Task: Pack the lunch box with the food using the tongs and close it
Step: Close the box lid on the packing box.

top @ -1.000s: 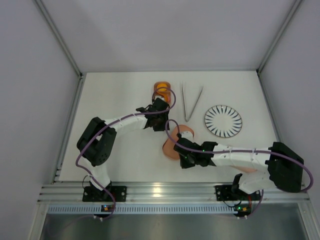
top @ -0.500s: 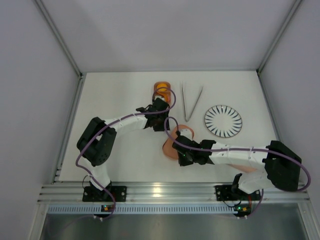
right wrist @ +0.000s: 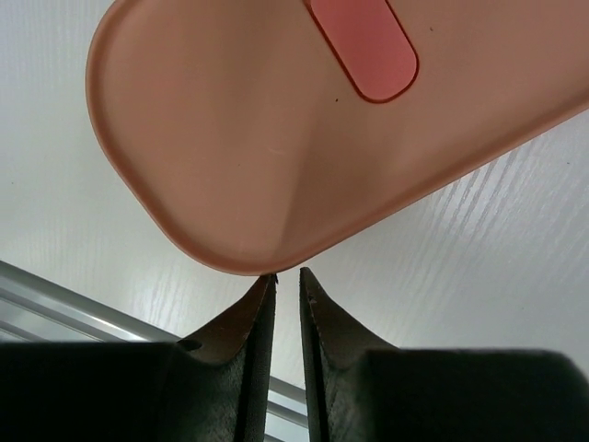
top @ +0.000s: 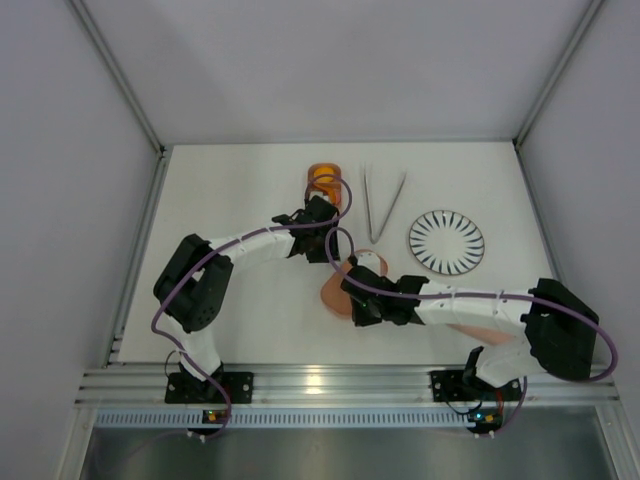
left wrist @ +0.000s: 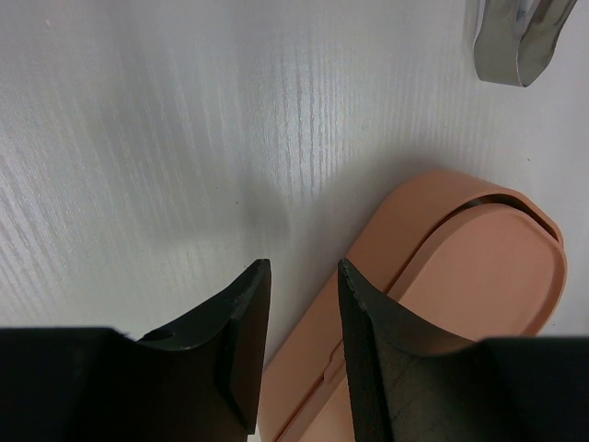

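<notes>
The left gripper [left wrist: 302,272] hangs low over the white table [top: 230,200] with its fingers apart, and the rim of the salmon-pink lunch box tray [left wrist: 479,276] runs in under one finger. The right gripper [right wrist: 287,273] has its fingers nearly together, tips at the rim of the pink lid [right wrist: 248,138]; I cannot tell whether they pinch it. From above, the right wrist hides most of the pink pieces. The tongs [top: 383,205] lie untouched just beyond, between an orange translucent container [top: 323,181] and the striped plate [top: 446,241].
</notes>
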